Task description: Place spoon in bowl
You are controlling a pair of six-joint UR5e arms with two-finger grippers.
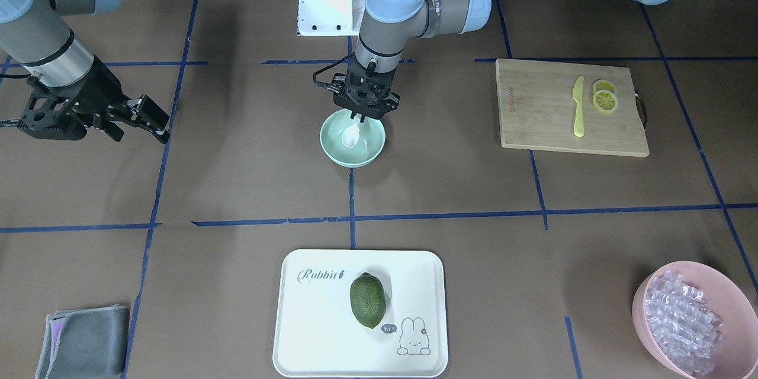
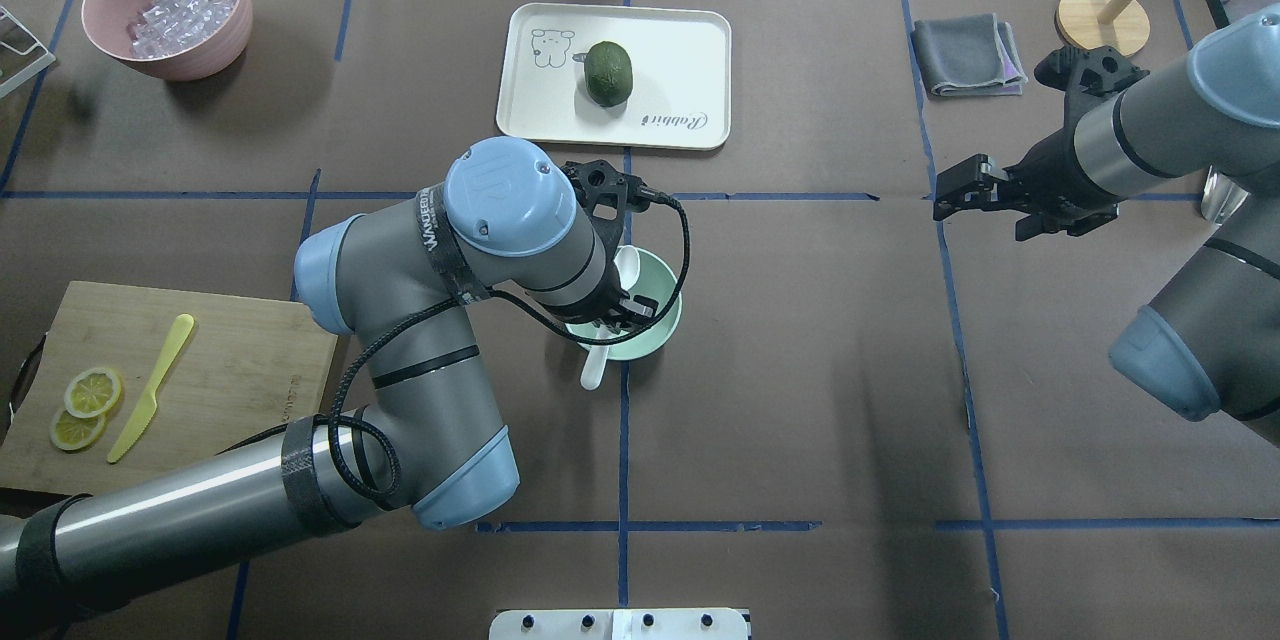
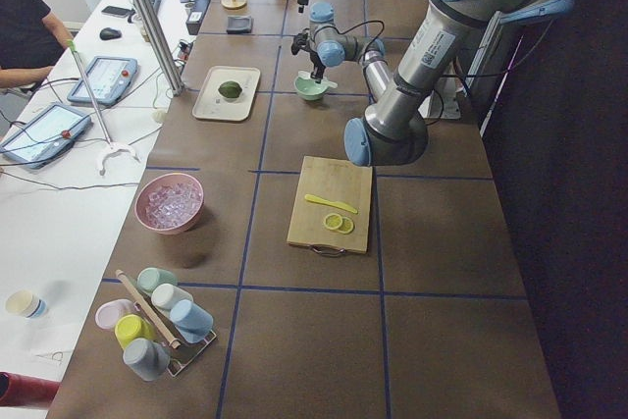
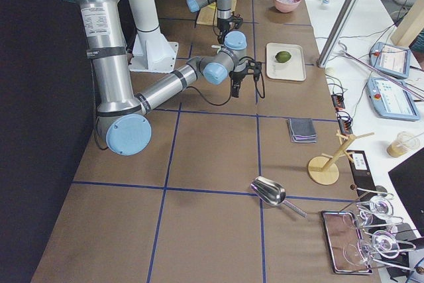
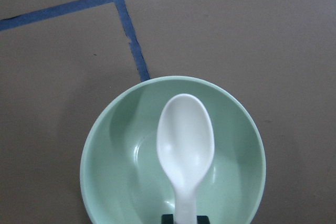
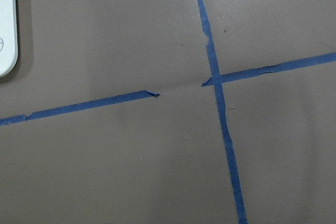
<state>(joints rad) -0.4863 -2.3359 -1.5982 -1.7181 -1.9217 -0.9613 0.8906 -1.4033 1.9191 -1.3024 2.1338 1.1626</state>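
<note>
From across the table you see the left gripper (image 1: 357, 117) pointing straight down over the bowl (image 1: 331, 151). The bowl sits near the table's middle, a little toward the robot's edge. The gripper's fingers are pinched on the handle of the spoon (image 1: 350, 137). The scoop lies inside the bowl's rim, but you cannot tell whether it touches the bottom. The right gripper (image 1: 151, 119) hangs well apart, toward the table's right end, with its fingers spread and nothing between them.

A white tray (image 1: 308, 331) carrying a green fruit (image 1: 368, 300) sits at the middle of the operators' edge. A pink bowl (image 1: 642, 308) of clear cubes is in that edge's corner at the left end, and a grey cloth (image 1: 83, 340) is toward the opposite corner. A cutting board (image 1: 533, 112) with a yellow knife (image 1: 578, 108) and lemon slices (image 1: 604, 98) lies toward the left end.

From overhead, the left arm (image 2: 510, 220) hides most of its gripper. The scoop shows over the bowl's far side and the handle's end pokes out past the near rim, so the spoon sits tilted.

On the left wrist camera the scoop lies hollow side up over the bowl's middle. The handle runs back between the dark fingertips (image 5: 168, 219).

On the right wrist camera you get only the brown table cover (image 6: 105, 156), blue tape lines (image 6: 218, 103) and a sliver of the tray.
</note>
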